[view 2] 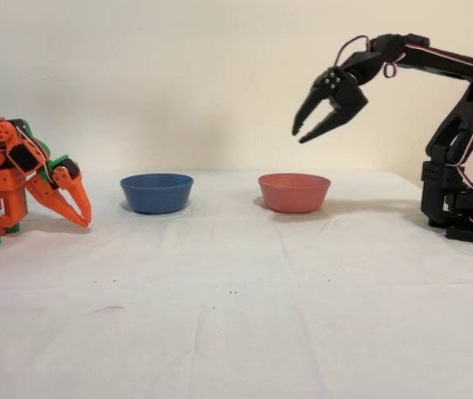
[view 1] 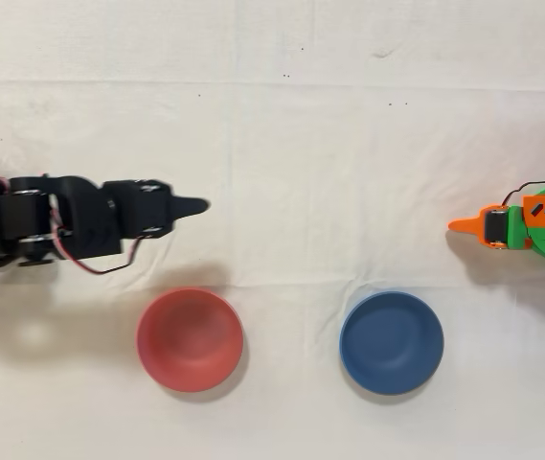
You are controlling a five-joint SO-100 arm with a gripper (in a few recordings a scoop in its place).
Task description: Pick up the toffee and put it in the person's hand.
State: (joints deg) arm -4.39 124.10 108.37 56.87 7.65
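My black gripper [view 2: 299,137] hangs high above the table in the fixed view, just above and slightly right of the pink-red bowl [view 2: 294,192]. Its jaws are a little apart, so it is open, with nothing between them. Seen from overhead, the gripper [view 1: 198,204] points right from the left edge, beyond the pink-red bowl [view 1: 190,339]. The toffee is out of view. The person's hand is out of view too.
A blue bowl [view 1: 391,342] stands beside the pink-red one, at the left of it in the fixed view [view 2: 156,192]. The idle orange arm [view 1: 531,225] rests at the right edge overhead, at the left in the fixed view [view 2: 20,174]. A white cloth [view 1: 301,144] covers the table.
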